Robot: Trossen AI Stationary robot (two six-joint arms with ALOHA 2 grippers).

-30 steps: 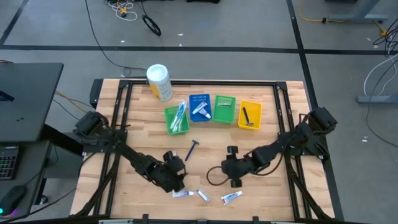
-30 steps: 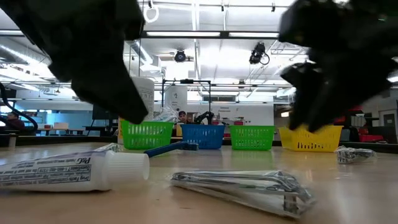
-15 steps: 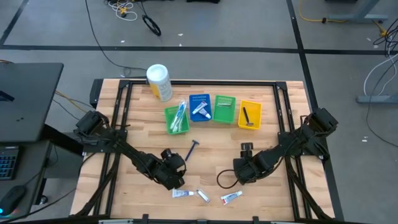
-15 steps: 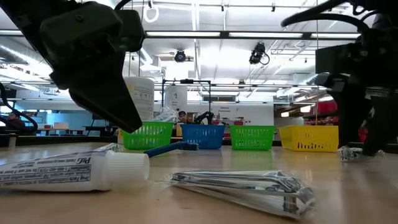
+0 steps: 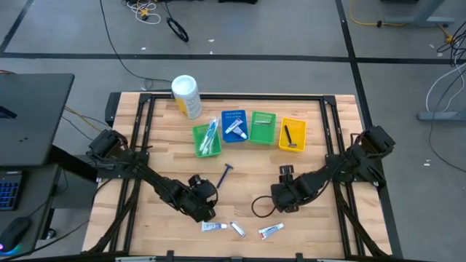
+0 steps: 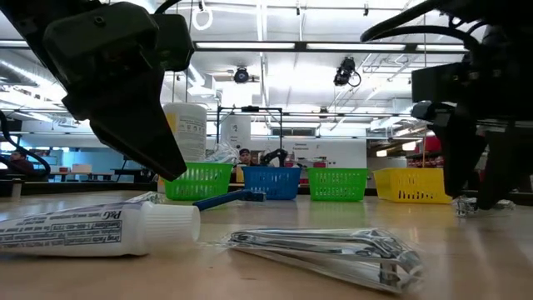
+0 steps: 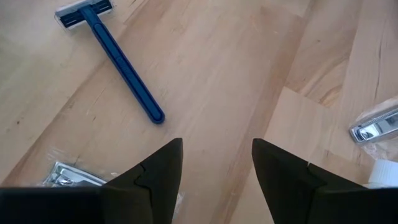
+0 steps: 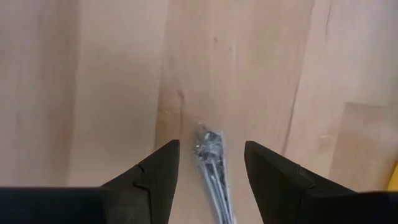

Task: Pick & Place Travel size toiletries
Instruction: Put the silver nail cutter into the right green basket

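Two grippers hover over the wooden surface point(image 5: 167, 156), both with fingers apart and empty. A silvery packet point(image 8: 213, 167) lies between the right gripper point(image 8: 209, 163) fingers. A blue razor point(image 7: 115, 59) lies well ahead of the left gripper point(image 7: 216, 163).

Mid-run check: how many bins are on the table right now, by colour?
Green bins: 2
Blue bin: 1
Yellow bin: 1
Total: 4
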